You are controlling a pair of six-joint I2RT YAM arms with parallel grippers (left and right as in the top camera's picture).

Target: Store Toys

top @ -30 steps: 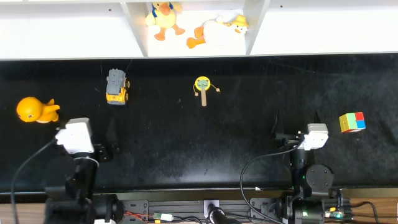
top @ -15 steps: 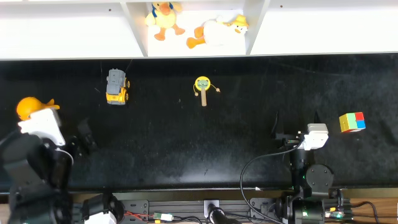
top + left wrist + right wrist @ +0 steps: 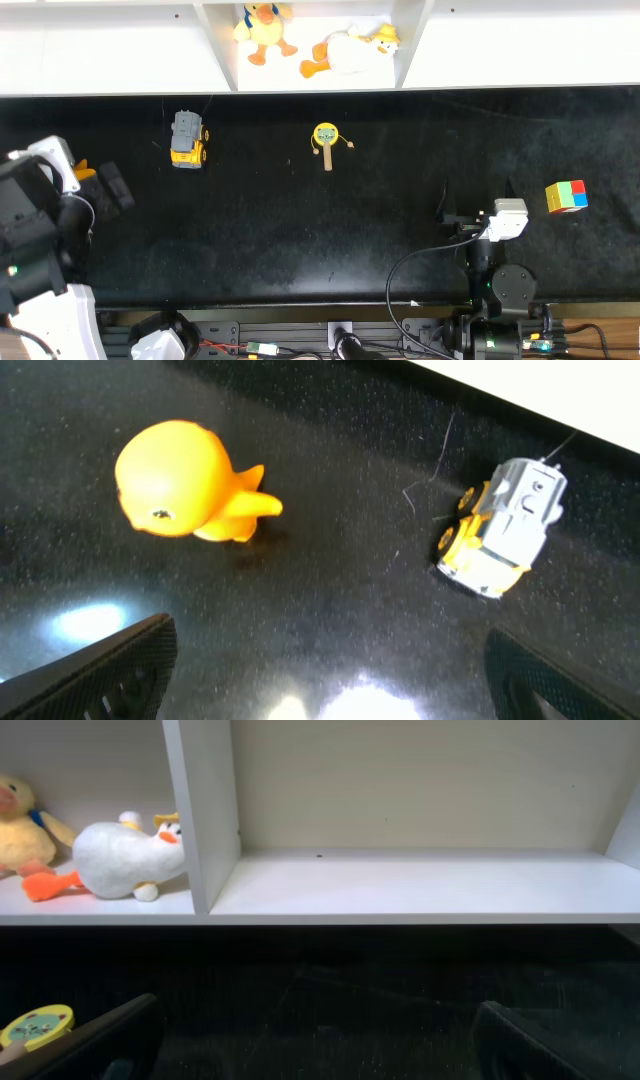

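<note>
Closest, the left gripper (image 3: 332, 682), jaws spread wide, hangs just short of the orange rubber whale (image 3: 185, 485) at the table's (image 3: 300, 230) left end, its length running toward the toy truck (image 3: 500, 525)

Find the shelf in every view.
Top view: shelf along the top edge, beyond the truck.
Left wrist view: its white edge cuts the top right corner, beyond the truck.
Right wrist view: it spans the upper half, white duck inside.
Landmarks: truck joins top and left wrist; white duck, top and right wrist.

orange whale toy (image 3: 185, 485) — on black tabletop (image 3: 330, 620) | yellow-grey toy truck (image 3: 503, 526) — well apart
</note>
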